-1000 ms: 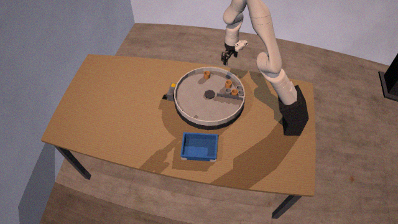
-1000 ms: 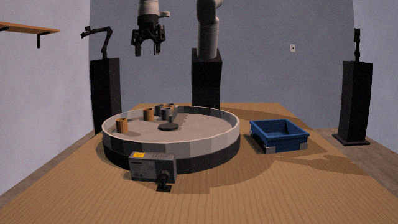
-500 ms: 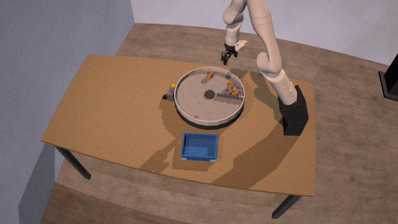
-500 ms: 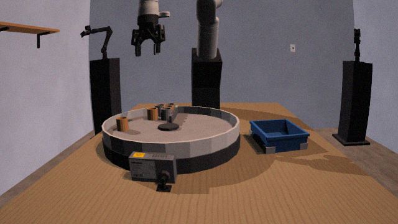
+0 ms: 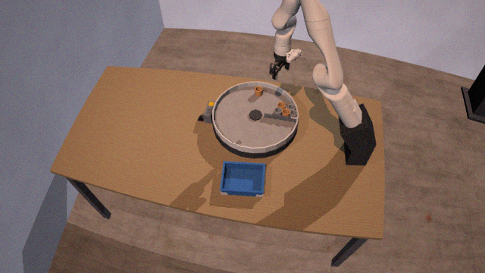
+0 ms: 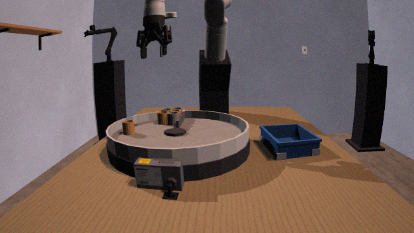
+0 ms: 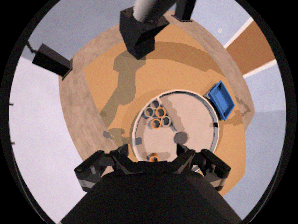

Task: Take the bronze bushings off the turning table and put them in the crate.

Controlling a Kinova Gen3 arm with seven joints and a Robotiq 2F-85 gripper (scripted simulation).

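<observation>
One bronze bushing (image 6: 128, 127) stands alone near the rim of the turning table (image 6: 226, 147), with open room around it; two more bronze bushings (image 5: 283, 108) crowd against the steel bushings (image 5: 290, 108) beside a dark bar. The blue crate (image 6: 291, 151) sits apart on the tabletop (image 6: 291, 200). The gripper (image 6: 152, 50) hangs high above the rim, jaws spread, holding nothing. A grey box (image 6: 158, 173) has a yellow label, unreadable
</observation>
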